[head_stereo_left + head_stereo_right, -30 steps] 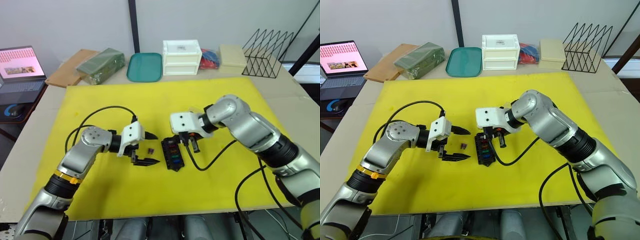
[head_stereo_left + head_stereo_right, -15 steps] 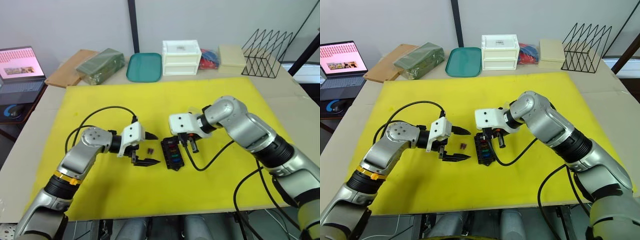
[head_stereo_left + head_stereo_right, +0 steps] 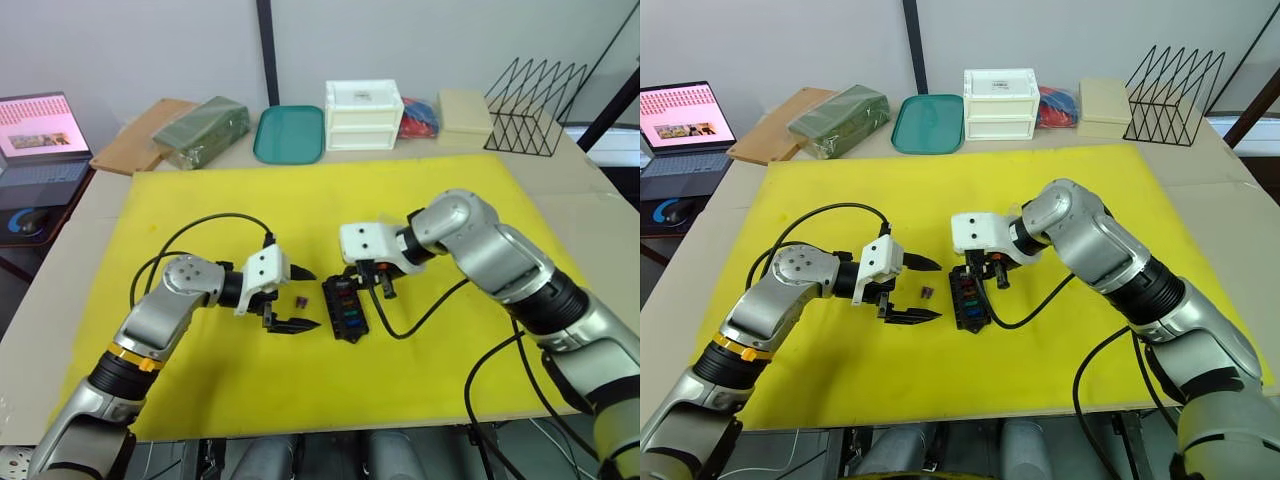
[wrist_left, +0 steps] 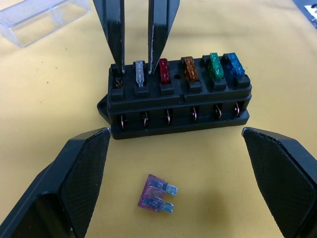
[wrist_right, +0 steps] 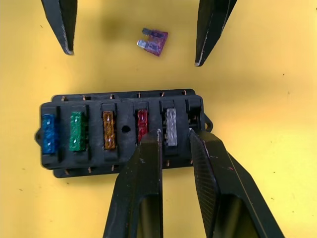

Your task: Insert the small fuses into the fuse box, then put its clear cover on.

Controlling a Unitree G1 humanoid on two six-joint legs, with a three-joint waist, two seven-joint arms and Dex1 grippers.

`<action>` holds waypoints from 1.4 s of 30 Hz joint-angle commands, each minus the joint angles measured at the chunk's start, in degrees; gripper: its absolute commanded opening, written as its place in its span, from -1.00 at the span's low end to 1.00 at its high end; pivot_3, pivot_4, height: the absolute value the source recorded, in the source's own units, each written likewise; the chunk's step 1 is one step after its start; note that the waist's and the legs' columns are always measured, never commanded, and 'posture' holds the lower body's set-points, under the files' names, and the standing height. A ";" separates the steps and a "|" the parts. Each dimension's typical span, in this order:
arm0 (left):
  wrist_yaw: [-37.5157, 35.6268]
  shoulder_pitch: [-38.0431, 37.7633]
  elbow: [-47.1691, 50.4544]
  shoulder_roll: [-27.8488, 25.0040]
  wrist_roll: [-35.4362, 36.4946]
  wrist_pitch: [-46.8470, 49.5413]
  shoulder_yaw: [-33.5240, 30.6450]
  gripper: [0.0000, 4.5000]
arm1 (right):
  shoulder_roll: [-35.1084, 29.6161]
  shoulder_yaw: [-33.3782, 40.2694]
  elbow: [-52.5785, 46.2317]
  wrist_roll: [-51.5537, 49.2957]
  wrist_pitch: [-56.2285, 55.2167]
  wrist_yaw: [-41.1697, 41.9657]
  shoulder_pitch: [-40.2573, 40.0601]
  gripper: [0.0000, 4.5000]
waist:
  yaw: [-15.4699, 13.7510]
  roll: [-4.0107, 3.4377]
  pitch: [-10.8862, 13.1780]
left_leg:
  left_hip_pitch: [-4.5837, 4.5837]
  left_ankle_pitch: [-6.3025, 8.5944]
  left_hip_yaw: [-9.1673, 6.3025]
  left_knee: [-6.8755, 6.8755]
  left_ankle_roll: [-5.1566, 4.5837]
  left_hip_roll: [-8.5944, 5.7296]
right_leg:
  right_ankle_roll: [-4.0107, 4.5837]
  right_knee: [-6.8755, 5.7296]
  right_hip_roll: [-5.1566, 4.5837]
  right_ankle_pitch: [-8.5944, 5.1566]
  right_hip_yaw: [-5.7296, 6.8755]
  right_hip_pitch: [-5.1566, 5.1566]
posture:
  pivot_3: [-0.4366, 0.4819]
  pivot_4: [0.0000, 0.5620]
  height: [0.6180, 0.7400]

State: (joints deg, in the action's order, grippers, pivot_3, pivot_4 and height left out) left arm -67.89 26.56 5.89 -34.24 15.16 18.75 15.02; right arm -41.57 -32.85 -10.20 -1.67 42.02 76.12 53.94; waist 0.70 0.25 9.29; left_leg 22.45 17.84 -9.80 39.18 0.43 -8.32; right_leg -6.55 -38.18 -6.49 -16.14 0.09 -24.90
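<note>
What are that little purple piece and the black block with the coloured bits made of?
The purple fuse looks like translucent plastic, since light passes through it, with two shiny, probably metal, blades. The fuse box looks like matte black moulded plastic with small coppery metal clips.

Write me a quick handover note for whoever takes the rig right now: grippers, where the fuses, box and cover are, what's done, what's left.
Left gripper: open, empty, hanging over the loose purple fuse on the yellow mat beside the fuse box.
Right gripper: fingers slightly apart, straddling the grey fuse in its slot; whether they touch it is unclear.
Done: five fuses seated in one row: blue, green, brown, red, grey.
Left: the end slot next to grey is empty; the purple fuse presumably goes there. Then fit the clear cover, lying on the mat on the box's far side from the purple fuse.
</note>
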 commanded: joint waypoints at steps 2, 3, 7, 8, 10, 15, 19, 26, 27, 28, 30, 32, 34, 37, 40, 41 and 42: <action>0.23 -0.03 1.52 -0.37 0.09 -0.14 -0.46 1.00 | 0.01 3.90 -3.56 -2.73 1.73 0.41 1.31 -0.57 | 0.00 0.00 0.00 | 0.00 0.00 0.00 0.00 0.00 0.00 | 0.00 0.00 0.00 0.00 0.00 0.00 | -0.05 -0.47 1.00; 0.23 -0.01 1.46 -0.38 0.08 -0.17 -0.48 1.00 | 0.01 4.09 -3.75 -2.97 1.97 0.34 1.34 -0.57 | 0.00 0.00 0.00 | 0.00 0.00 0.00 0.00 0.00 0.00 | 0.00 0.00 0.00 0.00 0.00 0.00 | -0.05 -0.47 1.00; 0.15 0.20 1.00 -0.57 0.00 -0.34 -0.70 1.00 | 0.80 5.98 -3.88 -5.22 3.43 -0.45 0.49 -0.82 | 0.00 0.00 0.00 | 0.00 0.00 0.00 0.00 0.00 0.00 | 0.00 0.00 0.00 0.00 0.00 0.00 | -0.05 -0.47 1.00; 0.15 0.21 0.99 -0.61 0.02 -0.31 -0.75 1.00 | 0.93 6.12 -3.74 -5.64 3.49 -0.64 -0.01 -0.96 | 0.01 0.00 0.00 | 0.00 0.00 0.00 0.00 0.00 0.00 | 0.00 0.00 0.00 0.00 0.00 0.00 | -0.05 -0.47 1.00; 0.11 0.16 1.06 -0.69 0.04 -0.28 -0.79 1.00 | 1.08 6.04 -3.24 -5.89 3.02 -1.16 -0.71 -0.98 | -0.02 0.00 0.00 | 0.00 0.00 0.00 0.00 0.00 0.00 | 0.00 0.00 0.00 0.00 0.00 0.00 | -0.05 -0.47 1.00; 0.09 -0.02 1.34 -0.92 0.18 -0.05 -0.84 1.00 | 1.78 6.06 -1.55 -6.27 2.16 -2.49 -1.81 -0.98 | 0.02 0.00 0.00 | 0.00 0.00 0.00 0.00 0.00 0.00 | 0.00 0.00 -0.01 0.00 0.00 0.00 | -0.05 -0.47 1.00; 0.13 -0.15 1.55 -1.03 0.31 0.06 -0.89 1.00 | 2.01 5.27 0.28 -5.33 1.19 -3.72 -2.48 -0.98 | 0.03 0.00 0.00 | 0.00 0.00 0.00 -0.01 0.00 0.00 | 0.00 0.00 0.00 0.00 0.00 0.00 | -0.05 -0.47 1.00; 0.26 -0.44 1.98 -1.16 0.44 0.26 -0.94 1.00 | 1.65 3.03 0.87 -4.28 0.55 -4.06 -4.90 -0.98 | 0.03 0.00 0.00 | 0.00 0.00 0.00 -0.01 0.00 0.00 | 0.00 0.00 0.00 0.00 0.00 0.00 | -0.05 -0.47 1.00; 0.28 -0.45 2.03 -1.15 0.44 0.31 -0.95 1.00 | 1.51 2.68 0.98 -3.92 0.22 -4.10 -5.27 -0.98 | 0.03 0.00 0.00 | 0.00 0.00 0.00 0.00 0.00 0.00 | 0.00 0.00 0.00 0.00 0.00 0.01 | -0.05 -0.47 1.00; 0.31 -0.46 2.08 -1.13 0.43 0.36 -0.94 1.00 | 1.31 2.38 1.01 -3.63 -0.09 -4.06 -5.64 -0.98 | 0.04 0.00 0.00 | 0.00 0.00 0.00 0.00 0.00 0.00 | 0.00 0.00 0.00 0.00 0.00 0.01 | -0.05 -0.47 1.00; 0.38 -0.46 2.17 -1.10 0.43 0.46 -0.95 1.00 | 1.05 2.02 1.04 -3.24 -0.47 -3.99 -6.10 -0.98 | 0.01 0.00 -0.01 | -0.01 0.00 0.00 0.00 0.00 0.00 | 0.00 0.00 0.00 0.00 0.00 0.01 | -0.05 -0.47 1.00; 0.44 -0.47 2.22 -1.10 0.45 0.51 -0.95 1.00 | 0.85 1.92 0.88 -3.04 -0.51 -3.86 -6.47 -0.98 | -0.02 0.02 -0.03 | -0.01 0.00 0.00 0.00 0.00 0.00 | 0.00 0.00 0.00 0.00 0.00 0.03 | -0.05 -0.47 1.00; 0.47 -0.50 2.33 -1.13 0.52 0.61 -1.00 1.00 | 0.84 2.25 0.44 -3.17 -0.30 -3.82 -6.72 -0.98 | -0.04 0.03 -0.04 | -0.02 0.00 0.00 0.00 0.00 0.00 | 0.00 0.00 0.00 0.00 0.00 0.04 | -0.05 -0.47 1.00; 0.50 -0.51 2.56 -1.19 0.98 1.00 -1.41 1.00 | 1.76 4.45 -0.36 -4.70 0.81 -4.44 -6.47 -0.98 | -0.03 0.03 -0.04 | -0.02 0.00 0.00 0.00 0.00 0.00 | 0.00 0.00 0.00 0.00 0.00 0.04 | -0.05 -0.47 1.00; 0.53 0.07 3.52 -1.03 3.43 3.30 -3.08 1.00 | 2.72 8.29 -2.20 -7.66 1.42 -4.93 -6.18 -0.98 | -0.03 0.03 -0.04 | -0.02 0.00 -0.01 0.00 0.00 0.00 | 0.00 0.00 0.00 0.00 0.00 0.04 | -0.05 -0.47 1.00; 0.46 0.24 3.93 -1.15 4.30 4.15 -3.64 1.00 | 2.65 9.27 -3.02 -8.66 2.27 -4.89 -6.06 -0.98 | -0.02 0.03 -0.04 | -0.02 0.00 -0.01 0.00 0.00 0.00 | 0.00 0.00 0.00 0.00 0.00 0.03 | -0.05 -0.47 1.00; 0.42 0.32 4.22 -1.25 4.80 4.71 -3.96 1.00 | 2.51 9.78 -3.55 -9.32 2.94 -4.89 -5.97 -0.98 | -0.01 0.03 -0.04 | -0.02 0.00 -0.01 0.00 0.00 0.00 | 0.00 0.00 0.00 0.00 0.00 0.03 | -0.05 -0.47 1.00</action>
State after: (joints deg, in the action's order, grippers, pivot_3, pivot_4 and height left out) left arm -67.44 26.05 7.68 -34.91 18.04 22.61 13.06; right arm -39.28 -25.79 -10.75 -9.27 44.28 71.20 47.24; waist 0.69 0.28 9.25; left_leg 22.43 17.84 -9.80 39.18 0.43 -8.32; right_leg -6.55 -38.18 -6.50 -16.14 0.09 -24.87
